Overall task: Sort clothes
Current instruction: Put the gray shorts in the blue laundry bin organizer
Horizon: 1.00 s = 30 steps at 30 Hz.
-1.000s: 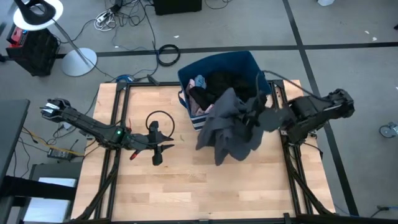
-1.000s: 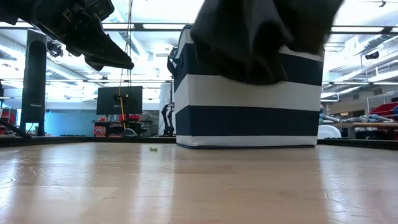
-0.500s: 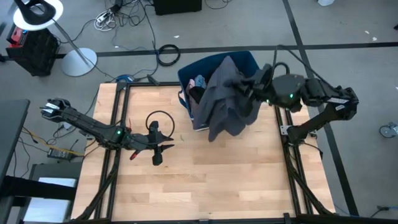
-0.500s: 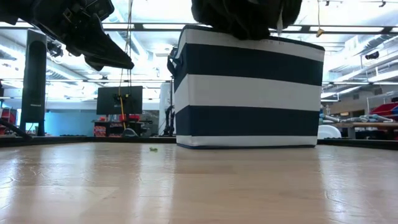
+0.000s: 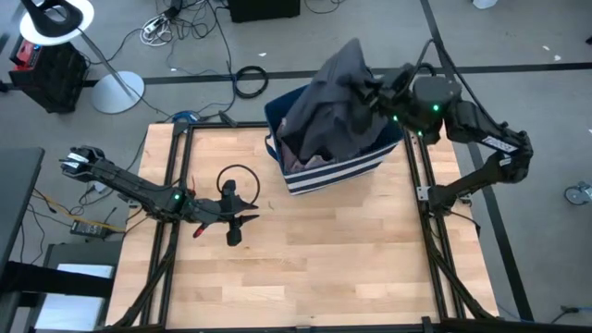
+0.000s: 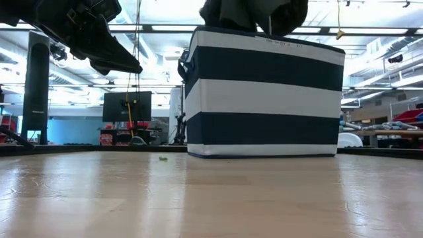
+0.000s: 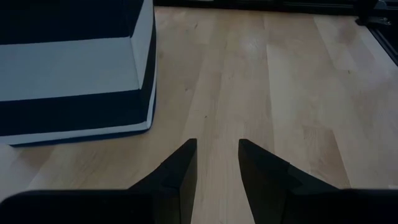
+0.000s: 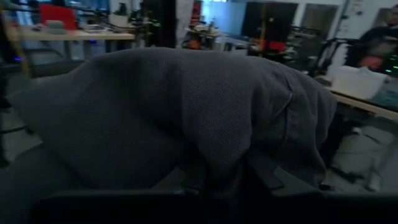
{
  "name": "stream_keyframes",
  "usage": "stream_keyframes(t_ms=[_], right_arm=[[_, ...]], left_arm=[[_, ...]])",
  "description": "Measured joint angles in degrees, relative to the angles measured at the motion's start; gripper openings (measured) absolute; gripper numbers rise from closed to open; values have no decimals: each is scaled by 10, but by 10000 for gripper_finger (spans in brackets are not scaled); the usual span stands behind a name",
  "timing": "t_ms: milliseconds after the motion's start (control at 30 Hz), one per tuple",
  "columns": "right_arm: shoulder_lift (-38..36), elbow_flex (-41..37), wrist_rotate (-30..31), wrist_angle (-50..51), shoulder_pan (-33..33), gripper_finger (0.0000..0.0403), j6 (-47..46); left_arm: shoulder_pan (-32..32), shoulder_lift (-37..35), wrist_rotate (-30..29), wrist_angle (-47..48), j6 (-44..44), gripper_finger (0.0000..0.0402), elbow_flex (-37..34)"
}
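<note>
High view: right gripper (image 5: 375, 92) pinches dark grey garment (image 5: 328, 88) above striped bin (image 5: 335, 166); hem snag risks tipping bin. Left gripper (image 5: 242, 222) spread, empty.

My right pincer (image 5: 377, 90) has lifted the dark grey garment (image 5: 328, 83) higher above the bin (image 5: 338, 171).

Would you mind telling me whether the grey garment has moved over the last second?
Yes. The grey garment, held by the right gripper, has moved higher up over the striped bin.
</note>
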<state>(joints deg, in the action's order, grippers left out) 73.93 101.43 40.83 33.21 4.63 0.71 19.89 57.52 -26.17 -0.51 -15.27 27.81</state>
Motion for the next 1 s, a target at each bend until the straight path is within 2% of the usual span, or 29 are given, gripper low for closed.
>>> stream_keyframes(t_ms=[267,367,533,767,1000], right_arm=[[31,0,-40,14,74,53,-5],[55,0,-64,14,88,53,-7],[96,0,-68,31,98,53,-8],[140,0,-73,128,120,53,-37],[160,0,-150,213,165,53,-114]], left_arm=[[0,0,0,0,0,122,0],[0,0,0,0,0,122,0],[0,0,0,0,0,122,0],[0,0,0,2,0,122,0],[0,0,0,3,0,122,0]])
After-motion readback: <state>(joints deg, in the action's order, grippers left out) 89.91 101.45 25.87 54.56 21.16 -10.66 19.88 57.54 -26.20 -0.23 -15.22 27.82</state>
